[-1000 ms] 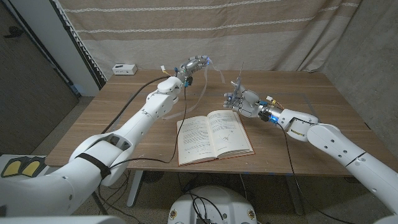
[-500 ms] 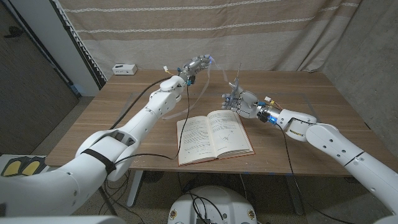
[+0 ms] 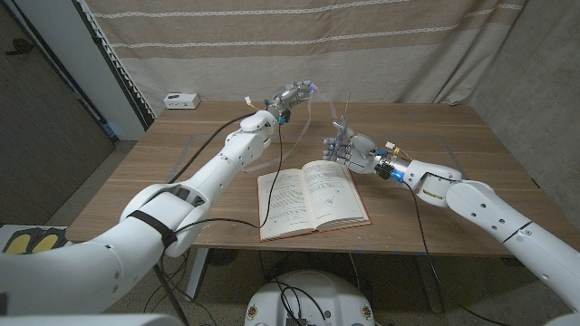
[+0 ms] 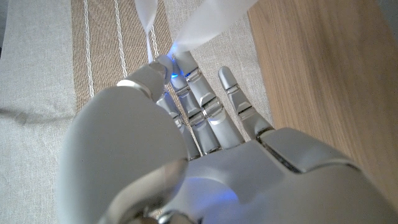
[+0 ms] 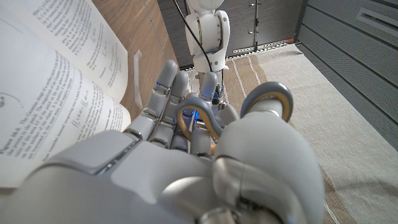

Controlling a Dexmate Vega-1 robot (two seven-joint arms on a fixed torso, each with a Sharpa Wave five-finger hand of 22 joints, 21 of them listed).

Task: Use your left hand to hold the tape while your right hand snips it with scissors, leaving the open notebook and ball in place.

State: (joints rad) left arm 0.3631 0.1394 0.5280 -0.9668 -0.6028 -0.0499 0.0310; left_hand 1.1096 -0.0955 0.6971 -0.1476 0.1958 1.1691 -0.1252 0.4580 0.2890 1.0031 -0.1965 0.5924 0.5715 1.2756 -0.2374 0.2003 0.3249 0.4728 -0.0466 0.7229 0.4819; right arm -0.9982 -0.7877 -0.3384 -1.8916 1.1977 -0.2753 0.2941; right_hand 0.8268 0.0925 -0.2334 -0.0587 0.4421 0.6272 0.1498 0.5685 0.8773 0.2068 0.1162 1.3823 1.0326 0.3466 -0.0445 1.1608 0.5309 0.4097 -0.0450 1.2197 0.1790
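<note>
Pinching the tape (image 3: 313, 101) up off the table, our left hand (image 3: 290, 94) stretched the strip taut for the cut. Our right hand (image 3: 349, 148), beyond the notebook (image 3: 312, 196), gripped the scissors (image 3: 344, 115) blades-up, near the strip, ready to snip.

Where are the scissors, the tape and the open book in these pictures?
scissors (image 5: 198, 122): right wrist view, on a handle loop.
tape (image 4: 205, 22): left wrist view, on the translucent strip above the fingers.
open notebook (image 3: 308, 199): head view, on the printed pages.

matt wooden table (image 3: 453, 136), translucent tape (image 4: 208, 18)
</note>
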